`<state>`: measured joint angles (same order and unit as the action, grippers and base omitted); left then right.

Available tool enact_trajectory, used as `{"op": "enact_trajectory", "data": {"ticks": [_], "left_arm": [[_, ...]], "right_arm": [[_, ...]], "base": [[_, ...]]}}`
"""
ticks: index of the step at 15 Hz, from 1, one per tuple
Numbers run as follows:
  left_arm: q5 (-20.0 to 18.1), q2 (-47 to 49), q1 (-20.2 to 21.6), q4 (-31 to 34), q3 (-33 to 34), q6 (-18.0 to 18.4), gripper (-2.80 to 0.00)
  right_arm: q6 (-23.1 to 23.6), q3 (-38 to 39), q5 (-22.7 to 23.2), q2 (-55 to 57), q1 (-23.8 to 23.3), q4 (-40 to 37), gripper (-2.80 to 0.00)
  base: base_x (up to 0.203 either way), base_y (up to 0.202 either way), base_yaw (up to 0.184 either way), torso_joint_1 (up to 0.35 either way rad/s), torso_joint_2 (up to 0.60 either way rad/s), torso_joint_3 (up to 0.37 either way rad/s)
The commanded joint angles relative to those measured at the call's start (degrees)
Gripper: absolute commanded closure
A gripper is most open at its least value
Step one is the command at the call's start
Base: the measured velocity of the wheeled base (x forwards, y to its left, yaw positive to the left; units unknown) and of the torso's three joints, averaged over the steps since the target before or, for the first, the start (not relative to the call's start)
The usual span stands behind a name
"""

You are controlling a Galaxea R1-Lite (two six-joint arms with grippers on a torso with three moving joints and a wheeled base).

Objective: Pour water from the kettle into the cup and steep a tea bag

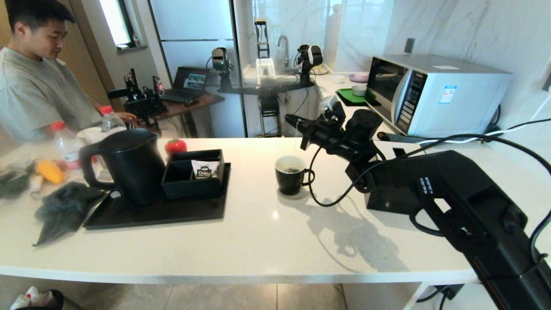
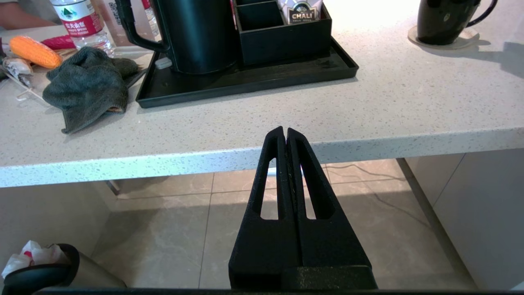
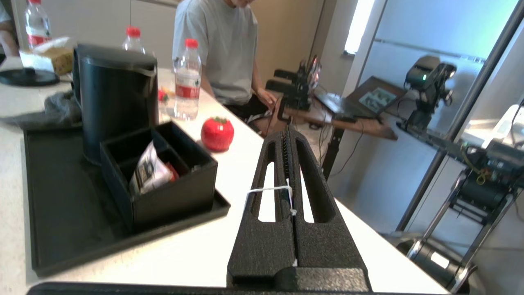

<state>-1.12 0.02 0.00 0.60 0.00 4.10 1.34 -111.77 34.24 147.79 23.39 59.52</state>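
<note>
The tall black kettle (image 1: 129, 165) (image 2: 200, 37) (image 3: 116, 98) stands on a black tray (image 1: 172, 213) at the left. The small black cup (image 1: 290, 174) (image 2: 444, 20) sits mid-counter, with a dark shape inside that I take for the tea bag (image 1: 292, 169). My right gripper (image 1: 293, 122) (image 3: 286, 137) hovers just above and behind the cup, shut on the tea bag's white string (image 3: 266, 190), which loops over one finger and drops toward the cup. My left gripper (image 2: 285, 131) is shut and empty, low in front of the counter's front edge.
A black divided box (image 1: 193, 172) holding a CHALI sachet (image 1: 205, 169) shares the tray. A grey cloth (image 1: 64, 206), water bottles (image 1: 64, 146), a corn cob (image 1: 51, 171) and a red tomato-like thing (image 1: 175, 146) lie at the left. A microwave (image 1: 434, 92) stands back right; a person (image 1: 34, 77) sits back left.
</note>
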Motion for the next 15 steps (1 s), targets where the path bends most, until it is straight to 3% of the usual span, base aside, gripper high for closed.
{"op": "enact_trajectory", "data": {"ticks": [1,8,15], "left_arm": [[-0.02,-0.02,0.00,0.01,0.00,0.03,0.00],[0.15,-0.02,0.00,0.01,0.00,0.03,0.00],[0.00,-0.02,0.00,0.01,0.00,0.03,0.00]], "right_arm": [[1.22,0.13,0.26,2.78,0.01,0.51,0.00],[2.79,0.50,0.30,5.05,0.07,0.43,0.00],[2.79,0.24,0.30,0.07,-1.62,0.05,0.00]], "base": [[0.000,0.000,0.000,0.000,0.00,0.000],[0.000,0.000,0.000,0.000,0.00,0.000],[0.000,0.000,0.000,0.000,0.00,0.000]]}}
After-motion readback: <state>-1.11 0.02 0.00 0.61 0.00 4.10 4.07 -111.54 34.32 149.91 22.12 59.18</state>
